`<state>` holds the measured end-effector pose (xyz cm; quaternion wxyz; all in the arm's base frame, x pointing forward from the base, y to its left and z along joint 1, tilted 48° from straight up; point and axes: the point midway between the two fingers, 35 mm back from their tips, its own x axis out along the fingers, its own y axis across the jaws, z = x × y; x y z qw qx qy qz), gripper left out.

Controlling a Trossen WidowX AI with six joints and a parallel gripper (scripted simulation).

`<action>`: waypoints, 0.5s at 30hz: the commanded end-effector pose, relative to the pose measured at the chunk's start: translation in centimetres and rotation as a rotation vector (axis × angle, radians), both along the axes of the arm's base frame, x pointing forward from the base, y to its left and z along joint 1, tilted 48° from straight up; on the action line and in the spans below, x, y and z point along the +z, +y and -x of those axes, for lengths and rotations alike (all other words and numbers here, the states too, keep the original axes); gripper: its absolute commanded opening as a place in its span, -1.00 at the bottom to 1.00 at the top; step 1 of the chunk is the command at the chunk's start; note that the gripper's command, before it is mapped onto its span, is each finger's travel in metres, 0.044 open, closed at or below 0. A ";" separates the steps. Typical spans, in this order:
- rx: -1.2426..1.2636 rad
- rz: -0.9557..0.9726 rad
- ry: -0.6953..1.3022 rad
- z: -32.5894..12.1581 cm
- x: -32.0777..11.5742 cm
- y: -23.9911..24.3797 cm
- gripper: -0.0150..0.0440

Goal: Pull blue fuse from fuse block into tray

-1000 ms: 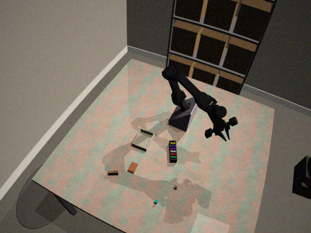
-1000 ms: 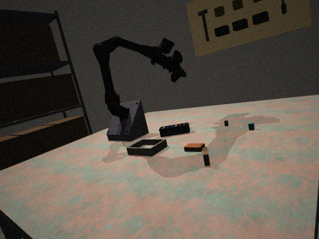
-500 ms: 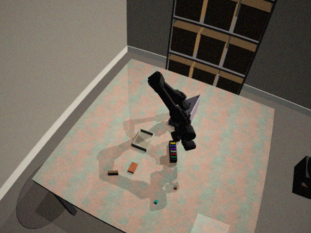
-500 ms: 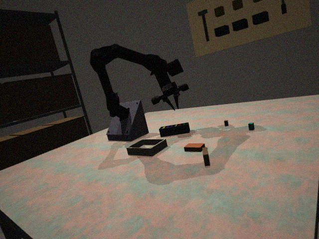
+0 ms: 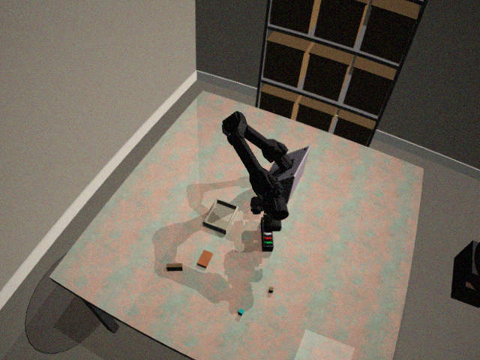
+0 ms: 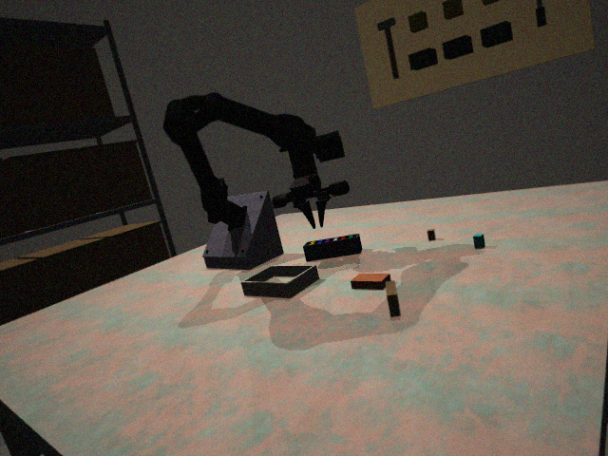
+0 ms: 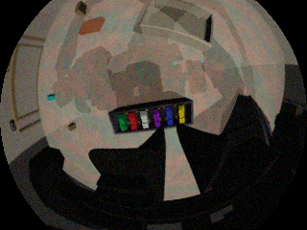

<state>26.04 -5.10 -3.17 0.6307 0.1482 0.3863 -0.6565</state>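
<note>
Seen in my exterior view, the tool [image 6: 315, 221] hangs point-down in the middle of the frame, above and apart from the near-left end of the fuse block [image 6: 332, 246] on the table [image 6: 442, 368]. Its two fingers are spread only narrowly, with nothing between them.

The wrist view shows that gap plainly: a pale wedge of table runs between the two dark fingers at the bottom of the frame. The block [image 7: 152, 117] lies just above them with six fuses in a row. The blue fuse [image 7: 169, 115] is seated in its slot, second from the right, between a purple one and a yellow one.

From the top view I can make out only part of the block [image 5: 267, 240]. The arm covers its upper end and the blue fuse with it, leaving only red and green marks visible. The tool is mostly lost there too against the dark arm.

The tray [image 6: 275, 289] sits left of the block, well apart from it. What lies inside the tray is hard to judge at this angle. An orange block [image 6: 370, 280] and a teal cube [image 6: 479, 240] lie lower in the frame.
</note>
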 end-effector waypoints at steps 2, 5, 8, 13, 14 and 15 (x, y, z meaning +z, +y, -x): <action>-0.003 0.009 0.005 0.4 -0.1 -0.4 -0.24; -0.003 0.009 0.005 0.4 -0.3 -0.6 -0.24; -0.003 0.009 0.005 0.4 -0.5 -0.8 -0.24; -0.003 0.009 0.005 0.5 -0.9 -1.2 -0.24; -0.003 0.009 0.005 0.5 -0.9 -1.3 -0.24; -0.003 0.009 0.005 0.6 -1.0 -1.3 -0.24</action>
